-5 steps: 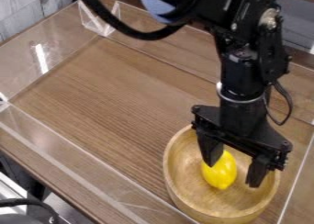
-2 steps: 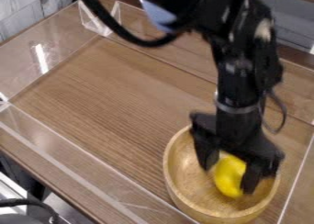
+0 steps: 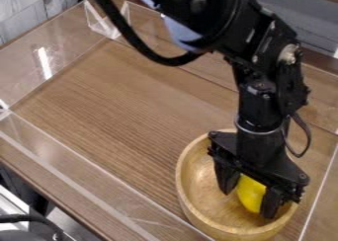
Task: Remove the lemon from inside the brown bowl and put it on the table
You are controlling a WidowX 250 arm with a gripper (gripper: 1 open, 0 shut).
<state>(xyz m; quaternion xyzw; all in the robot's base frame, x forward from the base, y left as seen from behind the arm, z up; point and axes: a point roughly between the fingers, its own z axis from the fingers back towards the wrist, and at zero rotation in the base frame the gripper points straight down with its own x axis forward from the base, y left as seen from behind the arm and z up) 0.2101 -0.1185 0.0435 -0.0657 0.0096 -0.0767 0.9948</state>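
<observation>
The brown bowl sits on the table at the lower right. Inside it lies the lemon, small and bright yellow. My black gripper points straight down into the bowl, its two fingers reaching below the rim on either side of the lemon. The jaws are still apart, standing close to the fruit. I cannot tell whether they touch it. The fingers hide part of the lemon.
Clear acrylic walls run along the table's edges, one at the back left and another along the front. The dark arm arches over the table from the top. Bare wood-grain tabletop lies left of the bowl.
The gripper has sunk deeper into the bowl, so its fingers now flank the lemon lower down and stand slightly closer together. The lemon has shifted slightly to the right, but the bowl has not moved.
</observation>
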